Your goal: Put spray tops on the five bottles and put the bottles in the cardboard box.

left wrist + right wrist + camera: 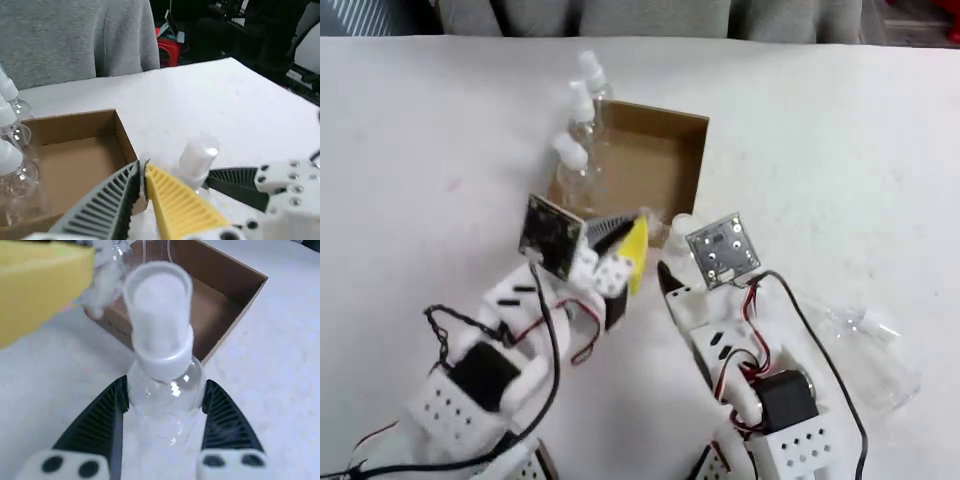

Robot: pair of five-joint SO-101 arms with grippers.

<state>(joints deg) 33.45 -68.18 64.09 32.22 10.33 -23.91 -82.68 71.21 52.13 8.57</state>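
Status, by my read: the fourth bottle [159, 355] was at the placing stage. The right claw [166, 388] was clamped on its body. The bottle was upright with its top on, just outside the box [650, 165] wall at the box's 6 o'clock. Three bottles [582, 110] with tops stood inside the box along its 9 o'clock side. The left claw [142, 172] was closed, tips nearly touching, a small clear, whitish plastic piece visible between them. It sat just beside the held bottle at that bottle's 9 o'clock, near the box corner. The fifth bottle [865, 345] lay on its side on the bench [820, 150] at the box's 4 o'clock, well apart; couldn't tell if it had a top. Next move, as I judged it: lift the fourth bottle above the wall, carry it toward 12 o'clock, set it in the free 3 o'clock half, release. Risks: clipping the left claw or the wall lip, and the clear body looked slippery, so it could tip.
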